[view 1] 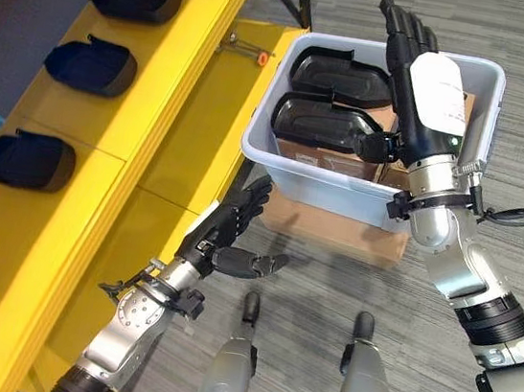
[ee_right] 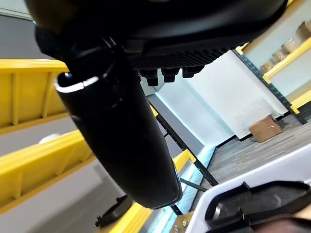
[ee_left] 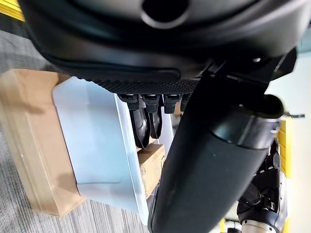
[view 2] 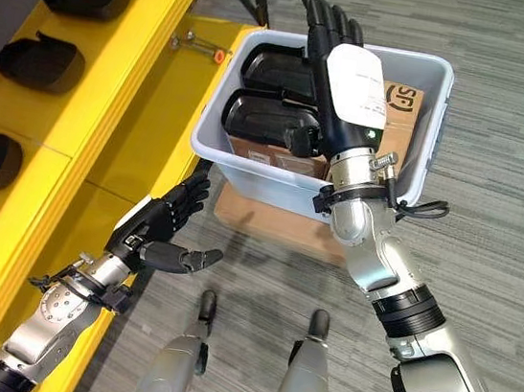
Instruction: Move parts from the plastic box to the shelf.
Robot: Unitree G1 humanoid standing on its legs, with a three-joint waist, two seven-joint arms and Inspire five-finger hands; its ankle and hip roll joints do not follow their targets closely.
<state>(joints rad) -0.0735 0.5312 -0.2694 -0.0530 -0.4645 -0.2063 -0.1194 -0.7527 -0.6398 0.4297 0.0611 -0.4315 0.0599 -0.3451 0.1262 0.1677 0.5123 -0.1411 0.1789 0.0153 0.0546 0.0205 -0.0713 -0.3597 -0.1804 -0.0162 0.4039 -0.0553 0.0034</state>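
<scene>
Right, the right robot hand [view 1: 413, 42] is up over the plastic box [view 1: 335, 188], fingers straight and together, nothing in it, prob lining up to dip in for a part. The box is pale blue-grey and sits on a flat cardboard carton [view 1: 330, 229] on the floor, just beside the yellow shelf [view 1: 173, 97], which keeps the carry short. Inside: two black moulded parts [view 1: 325, 122] lying side by side at the shelf end, resting on brown cardboard boxes [view 2: 406, 128], so they ride high and are easy to reach from above.

Left robot hand [view 1: 228, 230] hangs low between box and shelf, fingers loosely spread, thumb out, holding nothing. Looks like it's waiting, maybe to take a hand-over or steady the box, can't say which.

On a middle level of the shelf, three black parts [view 1: 91, 65] sit in a row, spaced apart, with more bare yellow board near them. So the task reads as well underway, w/ two parts left in the box. A small metal bit with an orange tip [view 1: 242, 50] lies on the shelf's lower board near the box corner; worth not knocking.
</scene>
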